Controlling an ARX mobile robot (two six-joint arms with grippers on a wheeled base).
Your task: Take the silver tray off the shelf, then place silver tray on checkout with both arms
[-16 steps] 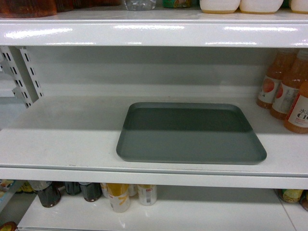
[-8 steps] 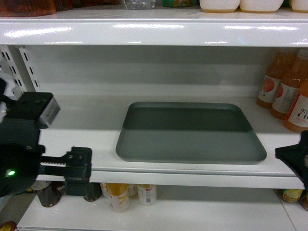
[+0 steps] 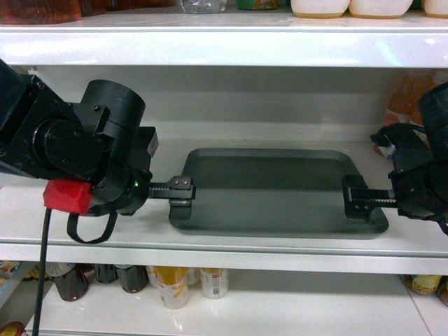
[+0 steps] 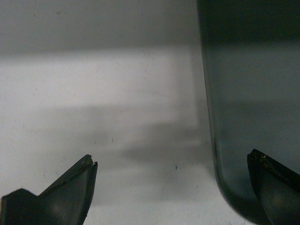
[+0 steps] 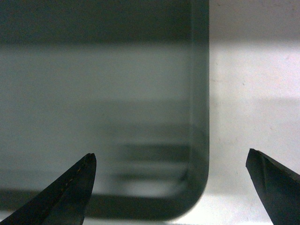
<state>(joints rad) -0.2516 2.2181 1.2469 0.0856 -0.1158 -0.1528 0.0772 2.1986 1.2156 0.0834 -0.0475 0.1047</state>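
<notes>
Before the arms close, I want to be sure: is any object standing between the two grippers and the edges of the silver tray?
Nothing visible does. The left gripper and right gripper are open at opposite edges of the silver tray, each straddling a rim.

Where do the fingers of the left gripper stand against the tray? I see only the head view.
Observer: In the left wrist view the left gripper is open. One finger is over the shelf, the other over the silver tray, with the tray's side rim between them.
Operator: And the right one?
Observer: The right gripper is open too. It straddles the tray's rim near a rounded corner, one finger over the tray floor, one over the shelf.
</notes>
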